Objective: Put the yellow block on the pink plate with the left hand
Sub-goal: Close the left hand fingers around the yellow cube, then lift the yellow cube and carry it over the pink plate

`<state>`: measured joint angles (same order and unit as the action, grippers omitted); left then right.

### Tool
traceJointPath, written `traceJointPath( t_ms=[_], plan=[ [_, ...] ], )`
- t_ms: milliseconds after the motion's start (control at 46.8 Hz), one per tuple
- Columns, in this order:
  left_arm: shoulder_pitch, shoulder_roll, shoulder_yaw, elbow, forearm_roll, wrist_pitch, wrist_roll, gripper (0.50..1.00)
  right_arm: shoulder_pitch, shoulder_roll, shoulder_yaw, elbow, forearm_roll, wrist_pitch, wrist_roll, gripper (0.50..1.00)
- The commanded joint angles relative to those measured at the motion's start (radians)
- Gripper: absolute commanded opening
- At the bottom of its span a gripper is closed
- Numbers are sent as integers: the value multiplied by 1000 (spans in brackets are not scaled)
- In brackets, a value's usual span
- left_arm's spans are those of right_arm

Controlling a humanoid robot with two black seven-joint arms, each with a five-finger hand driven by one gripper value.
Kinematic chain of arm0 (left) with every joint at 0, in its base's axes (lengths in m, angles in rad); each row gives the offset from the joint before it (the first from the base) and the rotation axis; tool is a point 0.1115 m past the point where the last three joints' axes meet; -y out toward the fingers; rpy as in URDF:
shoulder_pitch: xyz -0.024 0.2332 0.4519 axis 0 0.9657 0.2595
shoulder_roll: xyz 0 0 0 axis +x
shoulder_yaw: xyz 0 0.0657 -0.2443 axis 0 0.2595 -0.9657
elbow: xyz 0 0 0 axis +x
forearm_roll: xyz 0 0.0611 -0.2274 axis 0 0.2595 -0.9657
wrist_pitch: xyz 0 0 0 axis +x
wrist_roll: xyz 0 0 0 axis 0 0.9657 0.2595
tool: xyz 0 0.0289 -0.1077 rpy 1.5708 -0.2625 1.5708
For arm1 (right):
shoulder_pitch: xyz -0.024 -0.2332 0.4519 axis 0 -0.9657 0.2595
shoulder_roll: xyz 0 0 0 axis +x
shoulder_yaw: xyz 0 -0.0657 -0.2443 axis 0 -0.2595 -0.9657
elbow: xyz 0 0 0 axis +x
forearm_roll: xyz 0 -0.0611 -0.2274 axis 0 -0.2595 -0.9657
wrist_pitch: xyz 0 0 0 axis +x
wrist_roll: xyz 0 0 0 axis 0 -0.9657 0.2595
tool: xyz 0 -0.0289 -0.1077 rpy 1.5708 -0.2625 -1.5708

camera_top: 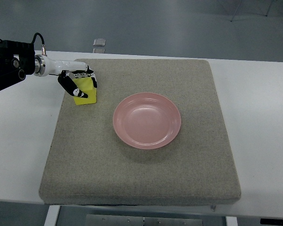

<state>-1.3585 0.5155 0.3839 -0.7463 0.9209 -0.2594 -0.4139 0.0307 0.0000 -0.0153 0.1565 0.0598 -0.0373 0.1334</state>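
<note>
The left hand (78,81) reaches in from the left edge, its dark forearm and white wrist running nearly level across the white table (259,117) to the far-left corner of the grey mat (141,174). The hand hangs over the yellow block (85,92) with its palm turned down. Its black-and-white fingers (70,86) curl around the block: one lies across the block's left face, the others come down over its far top edge, so the block is pinched between them. Whether the block's underside touches the mat or is just clear of it cannot be told from this steep angle.

The block sits near the mat's far-left corner, upright and roughly square to the mat's edges. The pink plate (147,120) lies in the middle of the mat, to the right of the block and a little nearer, apart from it, with bare mat between them. A small grey object (99,43) rests on the floor beyond the table's far edge.
</note>
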Motion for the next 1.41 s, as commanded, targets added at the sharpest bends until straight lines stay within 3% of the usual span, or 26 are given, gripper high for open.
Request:
traceJointPath(
  t_ms=[0,342,833,1388],
  plan=[
    [-1,0,-23,1,3,-1,0,500,0,0,0,0,0,-1,0,924],
    [-11,-2,-34,8,12,0,-2,500,0,0,0,0,0,-1,0,924],
    [-82,-29,-102,-79,21,-9,-3,500,0,0,0,0,0,-1,0,924],
    [-131,-210,-100,-140,59,-12,-5,500,0,0,0,0,0,0,0,924]
  ],
)
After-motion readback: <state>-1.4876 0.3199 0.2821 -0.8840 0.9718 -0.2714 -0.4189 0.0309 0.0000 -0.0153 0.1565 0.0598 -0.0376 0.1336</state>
